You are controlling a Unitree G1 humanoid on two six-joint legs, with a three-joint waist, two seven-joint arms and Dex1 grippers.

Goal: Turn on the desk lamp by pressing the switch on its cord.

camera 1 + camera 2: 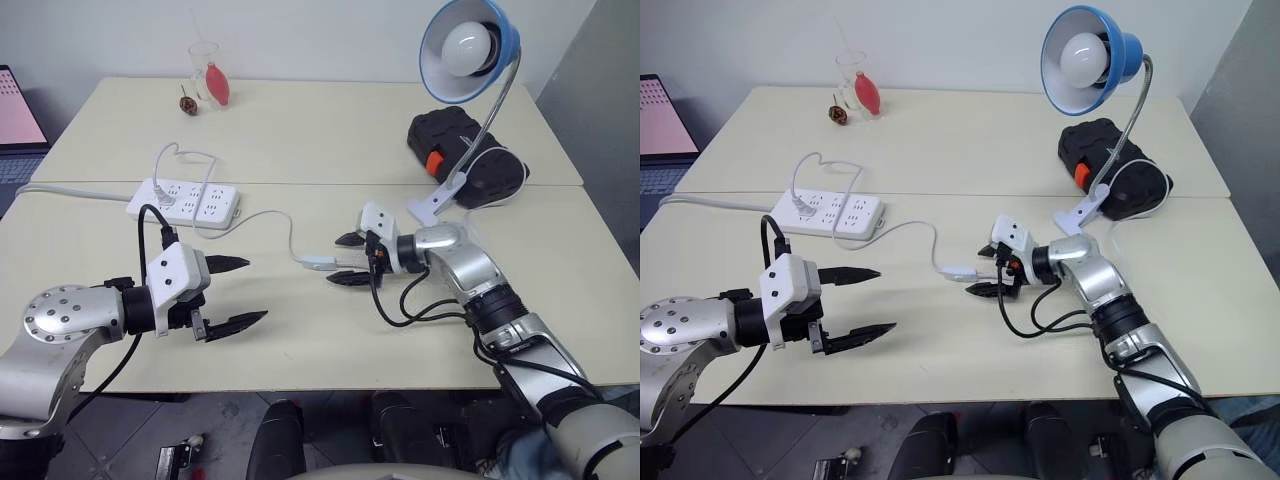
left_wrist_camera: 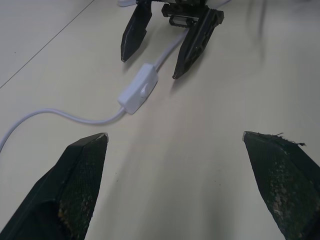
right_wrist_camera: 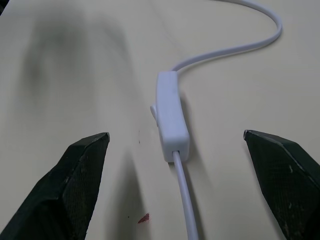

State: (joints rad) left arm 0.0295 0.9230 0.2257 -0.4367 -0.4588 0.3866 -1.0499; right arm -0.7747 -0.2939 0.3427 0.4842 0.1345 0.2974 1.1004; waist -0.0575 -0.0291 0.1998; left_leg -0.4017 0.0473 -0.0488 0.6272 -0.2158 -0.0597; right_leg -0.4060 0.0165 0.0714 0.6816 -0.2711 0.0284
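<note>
R gripper is spread wide, grasping nothing, low over the cream table w/ its two black fingers either side of the switch; in the R wrist view the switch lies flat betw. the fingertips, apart from both, cord running back toward the camera and curving off beyond it. L gripper also spread wide and empty, hovering above the table nr the front edge, well to the left of the switch, pointing toward it; L wrist view shows the switch ahead w/ the R gripper's fingers straddling the cord just past it. The small rocker sits on the side of the switch body; can't tell if it's pressed. Cord loops from the switch back to a white power strip on the left part of the table, where a plug is seated. Desk lamp stands at the right rear, blue shade facing the camera, bulb looks unlit, silver gooseneck down to a white clip base on the table, just beside a black case w/ orange latch. At the far edge: clear glass w/ a red item against its right side, small brown object next to it. Laptop screen at the far left.
</note>
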